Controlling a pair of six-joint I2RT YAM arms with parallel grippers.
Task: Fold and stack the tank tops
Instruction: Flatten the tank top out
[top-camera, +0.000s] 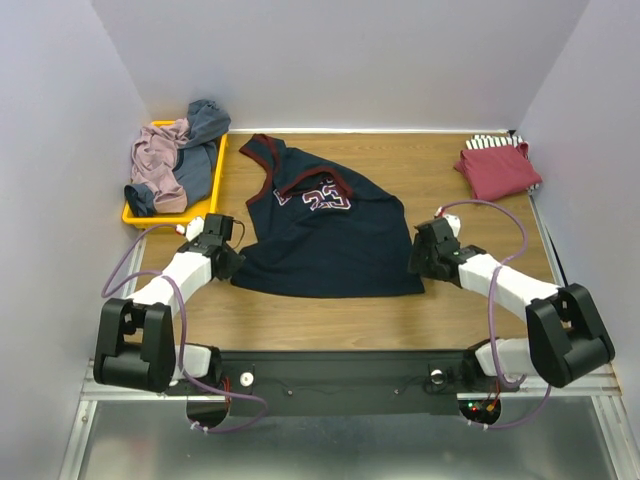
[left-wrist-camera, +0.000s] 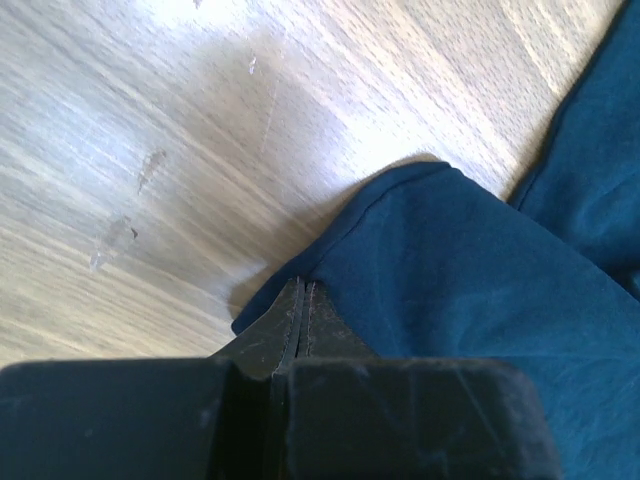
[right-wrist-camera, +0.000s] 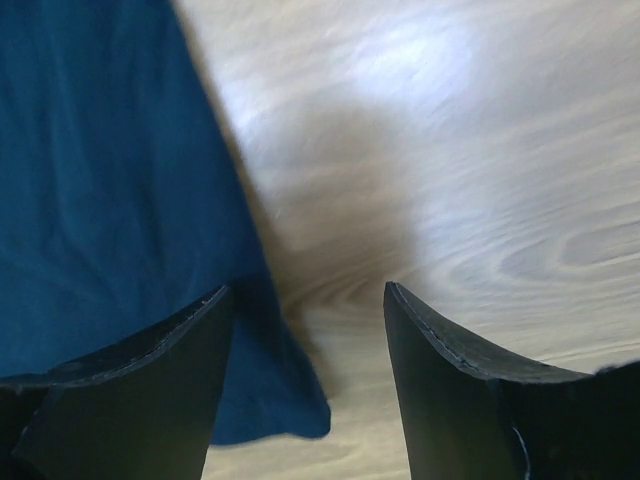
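The navy jersey (top-camera: 320, 235) with maroon trim and a white "23" lies spread on the middle of the table. My left gripper (top-camera: 228, 262) is at its near left corner, jaws pressed together on the hem; in the left wrist view the gripper (left-wrist-camera: 303, 285) pinches the navy cloth (left-wrist-camera: 470, 280), which rises slightly off the wood. My right gripper (top-camera: 418, 262) is open at the near right corner; in the right wrist view the gripper (right-wrist-camera: 305, 290) straddles the jersey's edge (right-wrist-camera: 100, 180), with its left finger over the cloth.
A yellow tray (top-camera: 135, 215) at the back left holds a mauve top (top-camera: 155, 160) and a grey-blue top (top-camera: 205, 125). A folded dark red top (top-camera: 497, 170) lies on a striped one (top-camera: 490, 142) at the back right. White walls enclose the table.
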